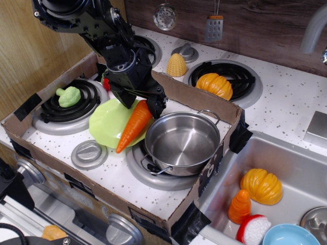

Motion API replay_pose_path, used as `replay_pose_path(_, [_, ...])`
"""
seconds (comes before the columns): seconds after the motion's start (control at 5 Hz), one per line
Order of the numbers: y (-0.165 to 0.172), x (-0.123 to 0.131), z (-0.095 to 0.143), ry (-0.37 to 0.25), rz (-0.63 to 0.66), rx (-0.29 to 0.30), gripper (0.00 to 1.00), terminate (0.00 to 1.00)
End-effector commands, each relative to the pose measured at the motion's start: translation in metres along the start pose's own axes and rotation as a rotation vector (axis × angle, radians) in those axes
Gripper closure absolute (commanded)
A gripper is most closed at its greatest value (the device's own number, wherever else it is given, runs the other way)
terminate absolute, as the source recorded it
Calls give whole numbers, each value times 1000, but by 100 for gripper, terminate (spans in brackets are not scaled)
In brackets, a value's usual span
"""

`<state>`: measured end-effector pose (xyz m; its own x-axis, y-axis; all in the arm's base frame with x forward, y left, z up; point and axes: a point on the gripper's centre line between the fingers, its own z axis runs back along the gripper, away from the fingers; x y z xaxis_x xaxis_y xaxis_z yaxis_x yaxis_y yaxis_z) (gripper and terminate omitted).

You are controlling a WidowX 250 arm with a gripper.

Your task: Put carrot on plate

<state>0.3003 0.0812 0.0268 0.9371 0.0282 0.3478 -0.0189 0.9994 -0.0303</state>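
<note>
The lime-green plate (108,124), shallow with a wavy rim, lies between the burners inside the cardboard tray (194,94). The carrot (133,126), glossy orange and tapered, slants over the plate's right side, tip down-left, thick end up-right between my gripper's fingers, which are opening to let it go. The shiny steel pot (181,142) sits just right.

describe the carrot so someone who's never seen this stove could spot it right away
Inside the cardboard box on the stovetop, left of the steel pot, lies a lime-green plate. The carrot slants across it under the black claw: long, tapered, glossy orange.
</note>
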Motion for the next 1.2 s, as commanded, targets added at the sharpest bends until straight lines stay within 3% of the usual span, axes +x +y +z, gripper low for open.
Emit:
replay_pose_path(0.0, [-2,20,52,-78,-119,209,0,0])
replay_pose_path(0.2, [-9,34,98,-74,-201,446,0,0])
replay_pose_path(0.4, [-30,46,144,-58,-199,640,0,0])
replay_pose_path(0.6, [-48,44,170,10,-117,641,0,0])
replay_pose_path(0.8, [-60,41,175,91,50,453,0,0])
replay_pose_path(1.0, [-60,41,175,91,50,453,0,0])
